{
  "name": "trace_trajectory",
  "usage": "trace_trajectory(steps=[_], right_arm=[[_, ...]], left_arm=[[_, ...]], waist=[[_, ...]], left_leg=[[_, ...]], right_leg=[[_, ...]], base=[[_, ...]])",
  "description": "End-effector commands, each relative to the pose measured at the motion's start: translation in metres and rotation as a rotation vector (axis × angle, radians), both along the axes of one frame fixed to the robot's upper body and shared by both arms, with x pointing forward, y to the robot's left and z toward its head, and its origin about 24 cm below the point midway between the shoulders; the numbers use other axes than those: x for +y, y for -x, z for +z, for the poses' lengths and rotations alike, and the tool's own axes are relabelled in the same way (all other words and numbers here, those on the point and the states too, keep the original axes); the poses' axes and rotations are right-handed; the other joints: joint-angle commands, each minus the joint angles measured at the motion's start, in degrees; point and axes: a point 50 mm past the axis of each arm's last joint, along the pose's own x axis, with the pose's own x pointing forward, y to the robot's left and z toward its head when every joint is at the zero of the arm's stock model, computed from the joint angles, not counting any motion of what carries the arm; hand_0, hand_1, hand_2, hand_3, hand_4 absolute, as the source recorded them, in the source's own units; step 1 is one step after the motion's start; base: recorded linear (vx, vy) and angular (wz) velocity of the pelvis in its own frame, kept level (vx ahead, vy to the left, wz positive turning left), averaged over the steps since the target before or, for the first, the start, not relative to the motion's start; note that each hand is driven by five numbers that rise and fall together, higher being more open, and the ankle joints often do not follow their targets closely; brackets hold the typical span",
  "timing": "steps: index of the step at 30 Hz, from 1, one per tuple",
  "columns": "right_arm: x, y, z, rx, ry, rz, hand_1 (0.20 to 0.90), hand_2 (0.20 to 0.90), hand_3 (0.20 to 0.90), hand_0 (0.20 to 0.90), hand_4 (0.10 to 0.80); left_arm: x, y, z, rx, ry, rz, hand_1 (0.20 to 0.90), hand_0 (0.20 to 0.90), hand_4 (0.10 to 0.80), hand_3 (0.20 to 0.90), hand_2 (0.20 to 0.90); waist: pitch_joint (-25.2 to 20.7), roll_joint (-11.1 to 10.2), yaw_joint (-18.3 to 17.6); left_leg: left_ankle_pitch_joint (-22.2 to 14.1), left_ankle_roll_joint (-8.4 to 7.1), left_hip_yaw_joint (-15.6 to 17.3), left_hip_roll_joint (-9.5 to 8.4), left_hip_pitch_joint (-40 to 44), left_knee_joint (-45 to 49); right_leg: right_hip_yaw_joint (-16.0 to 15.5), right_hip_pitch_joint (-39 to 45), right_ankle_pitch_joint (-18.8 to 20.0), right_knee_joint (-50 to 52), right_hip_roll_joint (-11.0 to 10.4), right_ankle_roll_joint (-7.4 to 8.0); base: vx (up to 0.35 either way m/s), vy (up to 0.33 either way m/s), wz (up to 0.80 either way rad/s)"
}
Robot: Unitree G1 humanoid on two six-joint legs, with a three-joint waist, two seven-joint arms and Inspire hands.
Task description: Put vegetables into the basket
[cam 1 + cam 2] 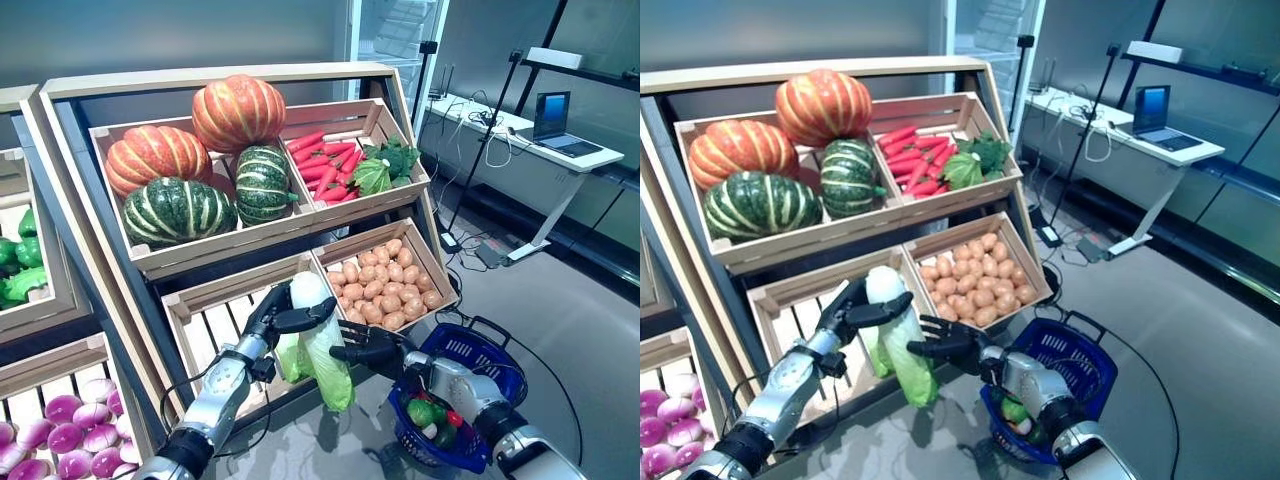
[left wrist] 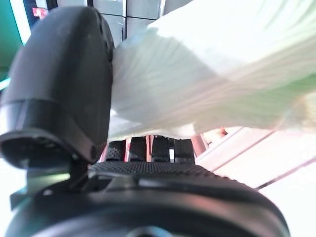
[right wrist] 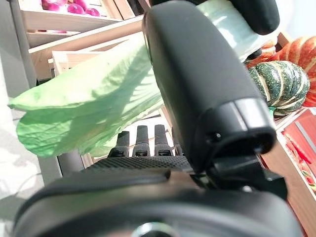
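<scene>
A long cabbage (image 1: pixel 318 345), white at the stalk and pale green in the leaves, sits between two black robot hands, the left hand (image 1: pixel 275 315) and the right hand (image 1: pixel 372 348). The plastic basket (image 1: pixel 497 365) is deep blue. Orange ribbed pumpkins (image 1: pixel 238 110) and dark green squashes (image 1: pixel 175 210) (striped cream) fill one pale wooden crate; red carrots (image 1: pixel 325 165), tan potatoes (image 1: pixel 385 285) and purple-white turnips (image 1: pixel 75 425) fill others.

Purple vegetables (image 1: pixel 70 430) cut by the frame edge; basket (image 1: pixel 490 360) contents partly behind right arm.
</scene>
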Motion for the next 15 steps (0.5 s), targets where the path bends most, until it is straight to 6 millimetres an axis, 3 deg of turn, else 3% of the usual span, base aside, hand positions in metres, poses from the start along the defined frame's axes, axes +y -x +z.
trace_trajectory(steps=[1,11,15], right_arm=[[0.038,-0.005,0.005,-0.024,-0.038,0.048,0.9,0.9,0.9,0.9,0.8],[0.049,-0.009,0.028,-0.032,-0.255,0.272,0.9,0.9,0.9,0.9,0.8],[0.045,-0.011,0.029,-0.026,-0.232,0.346,0.9,0.9,0.9,0.9,0.8]], left_arm=[[-0.073,-0.039,0.105,-0.475,0.341,-0.231,0.3,0.3,0.4,0.3,0.3],[-0.082,-0.035,0.094,-0.41,0.406,-0.342,0.3,0.3,0.4,0.3,0.3],[-0.087,-0.033,0.094,-0.399,0.42,-0.388,0.3,0.3,0.4,0.3,0.3]], waist=[[-0.91,0.21,0.69],[-1.8,-0.5,1.76],[-2.02,-0.72,2.02]], left_leg=[[-3.7,4.09,-0.88,-3.57,-1.7,0.04],[-4.03,3.97,-1.64,-3.56,-1.31,0.04],[-4.02,3.95,-1.63,-3.51,-1.26,0.04]], right_leg=[[1.09,1.51,-3.22,0.15,0.11,-4.95],[0.34,2.15,-3.76,0.15,0.28,-5.05],[0.18,2.12,-3.71,0.15,0.29,-5.02]], base=[[-0.014,0.004,0.04],[-0.004,-0.005,0.03],[0.0,0.0,0.0]])
